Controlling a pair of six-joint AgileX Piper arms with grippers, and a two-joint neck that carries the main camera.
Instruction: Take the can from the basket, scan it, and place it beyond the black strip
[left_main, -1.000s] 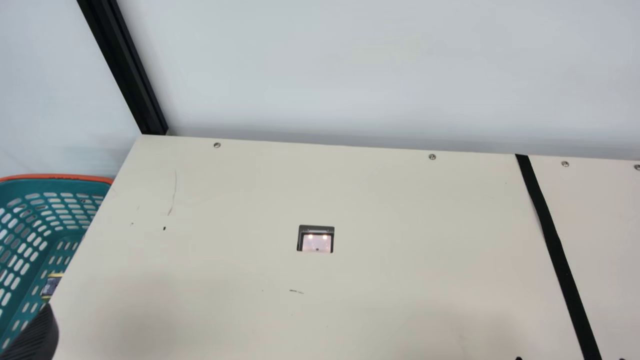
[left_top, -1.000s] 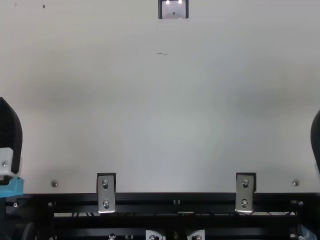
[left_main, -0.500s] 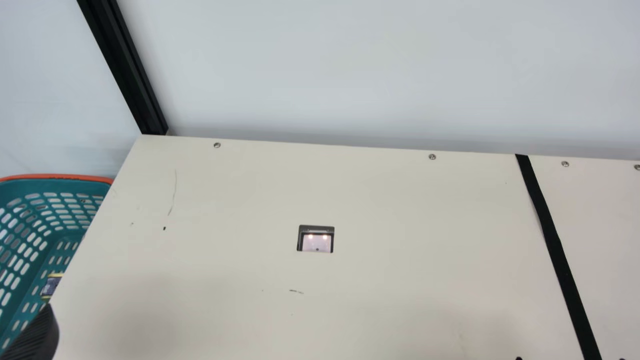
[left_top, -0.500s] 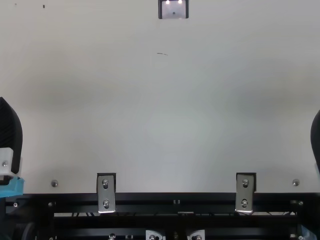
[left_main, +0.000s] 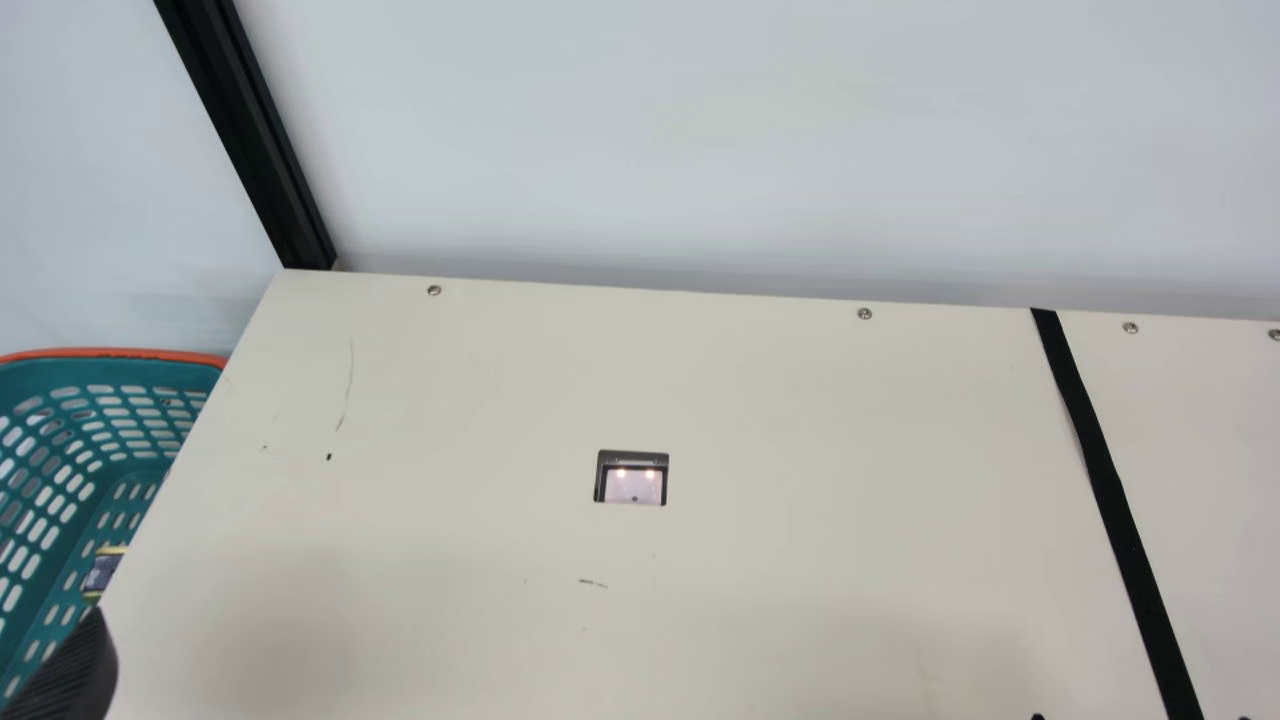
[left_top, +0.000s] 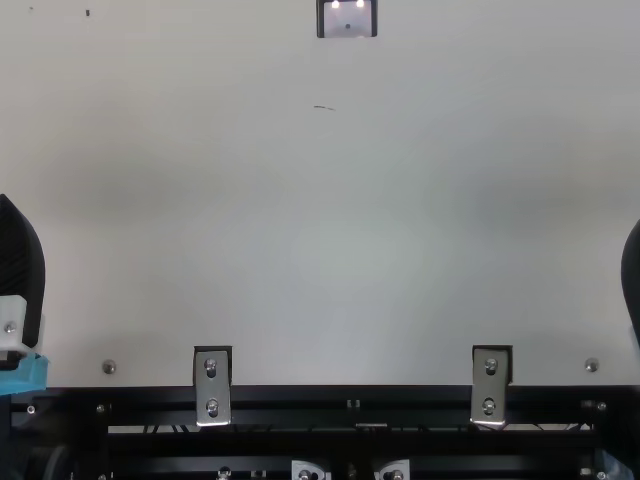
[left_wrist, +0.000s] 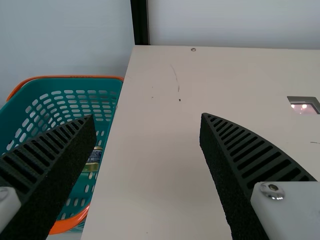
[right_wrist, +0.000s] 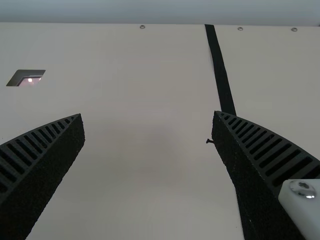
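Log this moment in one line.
can in basket | left claw open, empty | right claw open, empty | pick not yet made

- Can (left_main: 103, 572): partly hidden behind the table's left edge in the main view; its print is too small to read.
- Basket (left_main: 150, 354): beyond the table's left edge, cut off by the main view's left edge.
- Scanner window (left_main: 634, 486): cut off by the top view's upper edge.
- Black strip (left_main: 1105, 480): partly behind a finger in the right wrist view.
- Small dark thing (right_wrist: 210, 141) beside the strip: too small to identify.
- Table (left_main: 800, 420): right corners out of frame.
- Left hand (left_top: 20, 270), right hand (left_top: 632, 275): cut off by the top view's sides.
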